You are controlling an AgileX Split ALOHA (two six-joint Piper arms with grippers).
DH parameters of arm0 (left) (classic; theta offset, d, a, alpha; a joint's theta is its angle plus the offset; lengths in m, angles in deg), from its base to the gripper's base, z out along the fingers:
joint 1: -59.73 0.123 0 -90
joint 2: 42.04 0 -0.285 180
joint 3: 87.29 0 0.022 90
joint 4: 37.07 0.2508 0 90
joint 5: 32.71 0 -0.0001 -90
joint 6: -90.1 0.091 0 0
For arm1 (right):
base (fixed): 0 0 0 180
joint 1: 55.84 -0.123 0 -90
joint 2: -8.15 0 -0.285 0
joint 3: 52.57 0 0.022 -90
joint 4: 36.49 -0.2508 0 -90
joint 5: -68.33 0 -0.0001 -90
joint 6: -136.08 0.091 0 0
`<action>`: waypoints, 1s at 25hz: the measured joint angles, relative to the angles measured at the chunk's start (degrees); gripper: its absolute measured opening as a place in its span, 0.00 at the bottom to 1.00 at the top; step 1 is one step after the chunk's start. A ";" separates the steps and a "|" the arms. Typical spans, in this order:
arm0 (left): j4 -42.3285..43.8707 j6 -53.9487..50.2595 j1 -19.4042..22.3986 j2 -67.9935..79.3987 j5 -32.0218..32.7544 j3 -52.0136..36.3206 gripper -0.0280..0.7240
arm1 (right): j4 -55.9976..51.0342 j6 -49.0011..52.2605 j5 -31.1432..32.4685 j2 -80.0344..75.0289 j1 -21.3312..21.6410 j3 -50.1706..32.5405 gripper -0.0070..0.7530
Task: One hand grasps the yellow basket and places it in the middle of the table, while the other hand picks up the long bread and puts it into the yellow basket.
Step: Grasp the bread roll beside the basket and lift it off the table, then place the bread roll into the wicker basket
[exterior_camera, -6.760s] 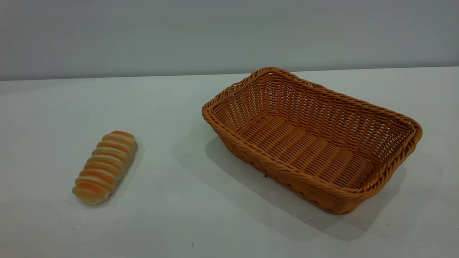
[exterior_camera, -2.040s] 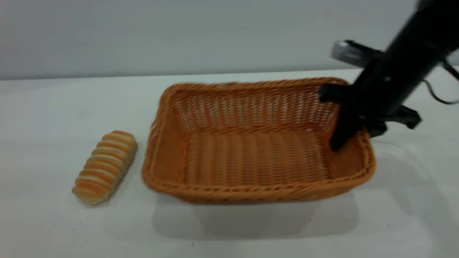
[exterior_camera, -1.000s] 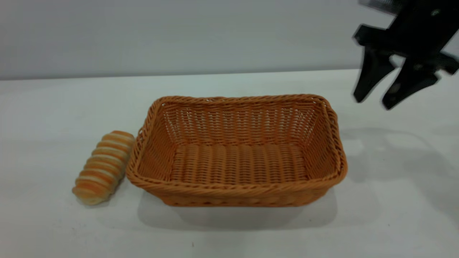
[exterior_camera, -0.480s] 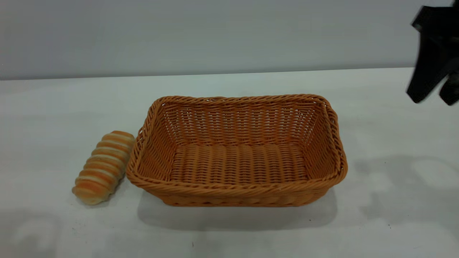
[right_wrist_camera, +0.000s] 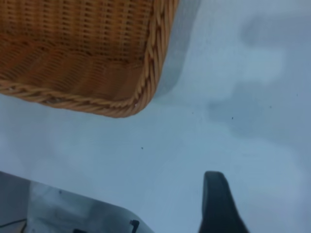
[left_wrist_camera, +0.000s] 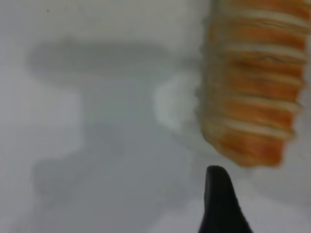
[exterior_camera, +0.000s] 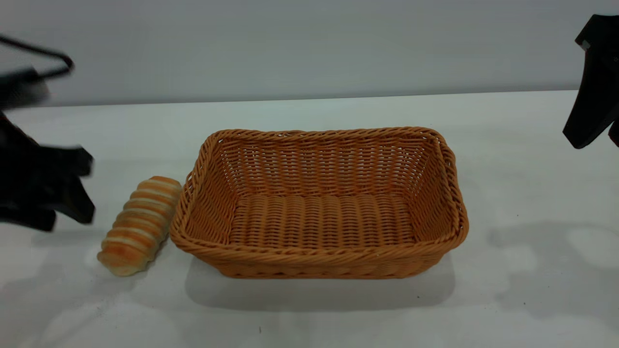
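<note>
The yellow basket [exterior_camera: 319, 203] stands empty in the middle of the table [exterior_camera: 309, 314]. Its corner also shows in the right wrist view [right_wrist_camera: 82, 58]. The long bread [exterior_camera: 141, 224] lies on the table right beside the basket's left end, its far end close against the rim. My left gripper [exterior_camera: 66, 221] is open and empty, low over the table just left of the bread. The left wrist view shows the bread [left_wrist_camera: 252, 82] close ahead of one finger [left_wrist_camera: 218, 199]. My right gripper [exterior_camera: 597, 142] is open and empty, raised at the far right edge, well clear of the basket.
A plain grey wall runs behind the table's back edge. The left arm's cable [exterior_camera: 43, 53] loops at the upper left. The right wrist view shows the table's edge and a grey floor [right_wrist_camera: 63, 213] beyond it.
The right gripper let go of the basket, rose and withdrew to the right edge. The left gripper has come in from the left beside the bread. Basket and bread have stayed put over the last second.
</note>
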 joint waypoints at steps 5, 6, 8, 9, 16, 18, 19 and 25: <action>-2.75 7.12 -3.44 9.34 -2.68 4.43 0.69 | 0.00 0.00 -0.18 0.00 0.00 0.00 0.67; -2.75 7.59 -4.01 10.89 -2.73 5.53 0.69 | 0.00 0.00 -0.18 0.00 0.00 0.00 0.67; -2.75 8.31 -4.42 13.04 -2.66 7.16 0.69 | 0.00 0.00 -0.18 0.00 0.00 0.00 0.67; -2.75 8.37 -4.50 13.86 -2.66 7.62 0.69 | 0.00 0.00 -0.18 0.00 0.00 0.00 0.67; -3.00 11.04 -4.50 15.91 -2.55 8.49 0.43 | 0.00 0.00 -0.18 0.00 0.00 0.00 0.67; -3.00 11.34 -4.50 14.77 -1.73 8.56 0.20 | 0.00 0.00 -0.18 0.00 0.00 0.00 0.66; -2.95 11.46 -4.50 13.91 -1.05 8.56 0.14 | 0.00 0.00 -0.18 0.00 0.00 0.00 0.66; -3.00 9.90 -4.63 -0.49 0.25 8.19 0.13 | 0.00 0.00 -0.18 0.00 0.00 0.00 0.65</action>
